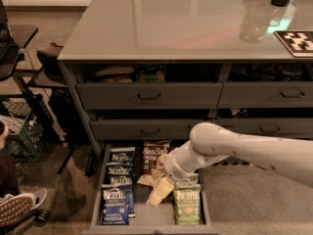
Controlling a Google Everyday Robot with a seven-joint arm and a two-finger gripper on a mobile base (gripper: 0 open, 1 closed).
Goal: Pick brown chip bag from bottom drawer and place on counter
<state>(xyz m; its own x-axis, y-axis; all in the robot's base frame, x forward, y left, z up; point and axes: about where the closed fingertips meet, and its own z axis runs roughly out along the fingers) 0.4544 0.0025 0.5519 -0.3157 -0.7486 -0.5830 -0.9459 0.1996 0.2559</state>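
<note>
So, biggest thing first: the glossy grey tabletop (171,28) fills the upper half of the view with plenty of bare surface near its front edge, so the drop-off shouldn't be the hard part. Under it, the bottom drawer (146,225) is pulled right out. The white arm (254,148) reaches in from the picture's right, angling down over the middle lane. Blue Kettle bags (117,190) fill the lane on the picture's left, and green Kettle bags (186,204) fill the right one. The brown chip bag (154,154) lies flat at the back of the middle lane, long axis front to back, pale bottom edge toward the tool (159,192). The tool hangs just in front of that edge (can't tell if it's clenched or released, honestly), so the bag is back and a touch left of it. There's bare drawer floor in front, but the drawer front above (146,129) crowds the bag's far end, so the lift probably wants to come forward first.
</note>
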